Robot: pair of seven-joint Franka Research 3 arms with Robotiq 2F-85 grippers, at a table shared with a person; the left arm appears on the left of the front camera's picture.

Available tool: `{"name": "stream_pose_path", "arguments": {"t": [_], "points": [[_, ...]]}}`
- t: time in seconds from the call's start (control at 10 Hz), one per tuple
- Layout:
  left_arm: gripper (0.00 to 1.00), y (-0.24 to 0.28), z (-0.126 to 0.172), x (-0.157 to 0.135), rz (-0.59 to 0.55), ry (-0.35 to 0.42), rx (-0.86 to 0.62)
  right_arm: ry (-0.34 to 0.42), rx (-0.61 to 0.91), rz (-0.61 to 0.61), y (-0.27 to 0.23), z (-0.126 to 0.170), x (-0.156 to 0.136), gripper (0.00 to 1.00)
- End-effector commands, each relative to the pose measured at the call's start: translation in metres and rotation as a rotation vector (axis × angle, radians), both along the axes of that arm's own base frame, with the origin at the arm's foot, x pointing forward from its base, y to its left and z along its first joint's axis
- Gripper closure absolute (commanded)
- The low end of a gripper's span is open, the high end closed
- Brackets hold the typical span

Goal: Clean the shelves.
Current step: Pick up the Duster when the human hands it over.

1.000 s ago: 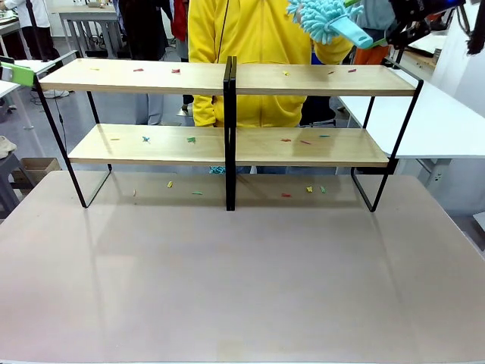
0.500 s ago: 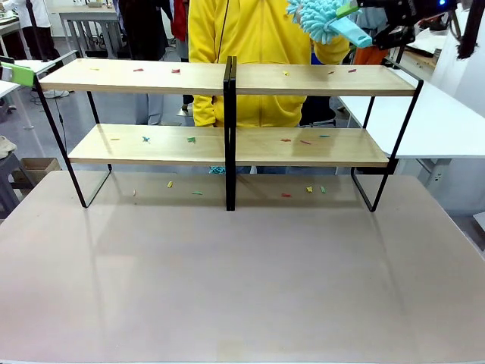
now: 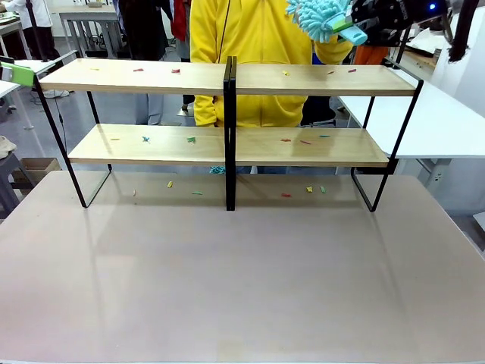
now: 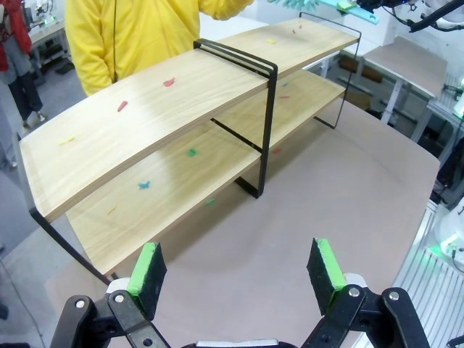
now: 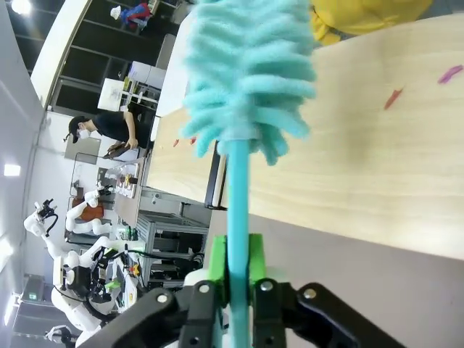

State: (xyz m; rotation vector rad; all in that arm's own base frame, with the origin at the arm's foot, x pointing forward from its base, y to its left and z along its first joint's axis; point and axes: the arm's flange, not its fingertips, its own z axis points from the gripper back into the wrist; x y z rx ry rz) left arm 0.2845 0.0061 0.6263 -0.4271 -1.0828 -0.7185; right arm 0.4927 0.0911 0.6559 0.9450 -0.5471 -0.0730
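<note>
The right fingers (image 5: 217, 262), which stood wide beside the duster (image 5: 250, 72) a second earlier, had closed. In the right wrist view the green pads were clamped on either side of the teal handle, with the fluffy head standing clear above them. In the front view this grip sat at one o'clock, above the right end of the top board. A person (image 3: 258, 45) in a yellow top stood close behind it. Whether that person's hand still touched the duster could not be told.

The left fingers (image 4: 148, 270) were spread wide and empty, hanging off the rack's left end.

The shelves (image 3: 151, 76) stood at twelve o'clock across the far part of the bench (image 3: 242, 288), in the same place as before. Small coloured scraps (image 3: 175, 70) lay on both boards and on the bench beneath, in the same places as a second earlier.

Assessment: the tool was judged secured, and no board had yet been wiped. Sweeping would likely begin at the top board's right end. The chief risk was the slim handle twisting between the pads under sideways load.
</note>
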Motion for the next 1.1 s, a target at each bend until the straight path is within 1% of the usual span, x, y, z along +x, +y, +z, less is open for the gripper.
{"name": "stream_pose_path", "arguments": {"t": [0.0,0.2,0.3,0.4,0.5,0.6,0.7,0.9,1.0], "points": [[0.00,-0.001,0.000,0.001,0.001,-0.005,-0.001,-0.033,0.004,-0.007,-0.001,-0.003,0.004,1.00],[0.00,-0.001,0.000,0.001,0.001,-0.005,-0.001,-0.029,-0.007,0.007,-0.004,-0.005,0.002,1.00],[0.00,-0.001,0.000,0.001,0.001,-0.005,-0.001,-0.041,0.001,0.033,-0.007,-0.002,-0.005,1.00],[0.00,-0.001,0.000,0.001,0.001,-0.005,-0.001,-0.065,0.031,0.109,-0.013,0.007,-0.022,1.00],[0.00,-0.001,0.000,0.001,0.001,-0.005,-0.001,-0.114,0.023,0.188,-0.026,0.023,-0.052,1.00],[0.00,-0.001,0.000,0.001,0.001,-0.005,-0.001,-0.144,-0.008,0.283,-0.046,0.038,-0.089,1.00],[0.00,-0.001,0.000,0.001,0.001,-0.005,-0.001,-0.166,-0.058,0.410,-0.079,0.046,-0.130,1.00],[0.00,-0.001,0.000,0.001,0.001,-0.005,-0.001,-0.228,-0.095,0.556,-0.140,0.038,-0.193,1.00],[0.00,-0.001,0.000,0.001,0.001,-0.005,-0.001,-0.276,-0.102,0.589,-0.165,0.031,-0.218,1.00]]}}
